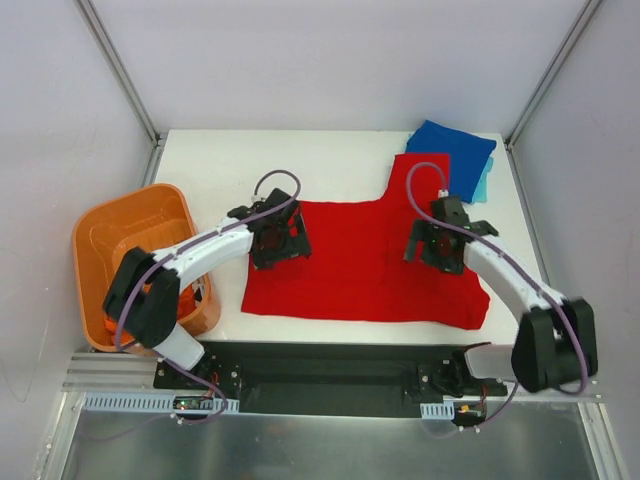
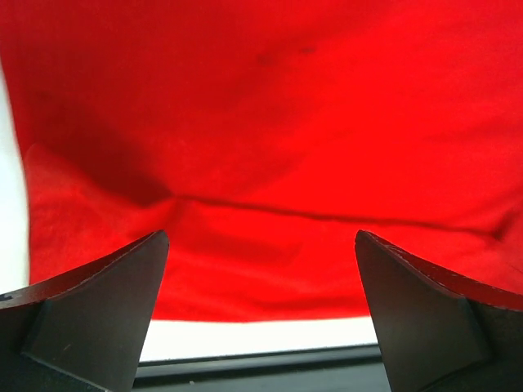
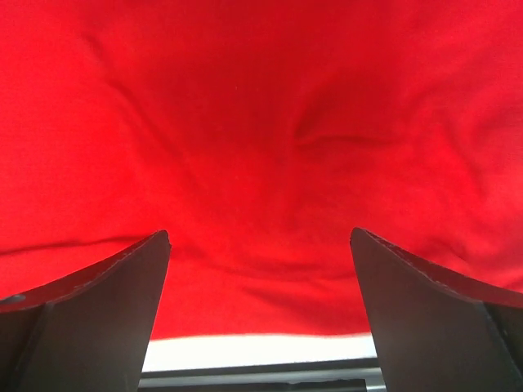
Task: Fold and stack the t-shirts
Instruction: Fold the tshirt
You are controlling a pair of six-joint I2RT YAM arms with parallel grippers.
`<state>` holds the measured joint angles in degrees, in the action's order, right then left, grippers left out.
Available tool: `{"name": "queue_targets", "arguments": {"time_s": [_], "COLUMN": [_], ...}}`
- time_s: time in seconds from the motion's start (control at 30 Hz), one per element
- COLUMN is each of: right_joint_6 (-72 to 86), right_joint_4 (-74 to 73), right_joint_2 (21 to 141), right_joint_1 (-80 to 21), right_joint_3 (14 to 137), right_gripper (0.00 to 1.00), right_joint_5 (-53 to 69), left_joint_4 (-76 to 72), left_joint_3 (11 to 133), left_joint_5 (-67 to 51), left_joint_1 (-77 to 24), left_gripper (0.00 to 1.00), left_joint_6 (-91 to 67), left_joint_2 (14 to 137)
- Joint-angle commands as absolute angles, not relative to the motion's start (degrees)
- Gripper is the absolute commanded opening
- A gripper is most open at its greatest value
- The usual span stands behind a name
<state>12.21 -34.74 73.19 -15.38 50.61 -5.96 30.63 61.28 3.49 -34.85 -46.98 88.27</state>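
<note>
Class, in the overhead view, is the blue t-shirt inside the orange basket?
No, the blue t-shirt lies at the table's far corner, outside the basket.

Red t-shirt (image 1: 350, 265) on white table (image 1: 300, 160)

the top view looks steeply down from above and behind the arm bases, far enough back to take in the whole counter (image 1: 300, 160), near edge to far corners. each wrist view sits just behind its own claw and faces down between two dark, spread fingers (image 2: 98, 318), very close to the cloth. the left claw (image 1: 275, 240) is over the left part of the red t-shirt (image 1: 350, 265), the right claw (image 1: 437, 245) over its right part. all three views share that shirt. both wrist views also catch a white strip of counter by its near edge.
</note>
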Motion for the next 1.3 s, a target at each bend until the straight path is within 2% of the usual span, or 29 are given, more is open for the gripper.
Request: {"name": "queue_targets", "arguments": {"time_s": [0.0,0.23,0.7,0.9,1.07,1.27], "right_joint_6": [14.76,16.52,23.47,25.22,24.88,19.17], "right_joint_4": [-33.05,-30.14,-39.64,-45.08,-47.11,-48.34], "right_joint_2": [81.46,86.83,78.58,74.54,71.90,69.52], "right_joint_1": [-18.45,-20.74,-29.53,-31.90,-31.99,-31.64], "right_joint_3": [52.21,44.65,36.30,37.88,39.10,50.34], "right_gripper": [0.97,0.97,0.97,0.97,0.97,0.97], "right_joint_5": [-9.41,-6.07,-7.30,-10.37,-11.77,-16.34], "left_joint_4": [31.29,29.27,29.35,29.88,31.11,35.41], "left_joint_3": [61.00,52.31,38.24,33.40,34.36,45.86], "left_joint_5": [2.55,1.41,-2.63,-4.92,-1.76,5.26], "left_joint_1": [-34.98,-34.98,-35.86,-37.61,-38.06,-37.97], "left_gripper": [0.99,0.99,0.99,0.99,0.99,0.99], "left_joint_6": [-46.22,-48.16,-52.91,-55.63,-56.17,-51.69], "left_joint_2": [93.42,93.96,79.28,74.98,70.93,71.54]}}
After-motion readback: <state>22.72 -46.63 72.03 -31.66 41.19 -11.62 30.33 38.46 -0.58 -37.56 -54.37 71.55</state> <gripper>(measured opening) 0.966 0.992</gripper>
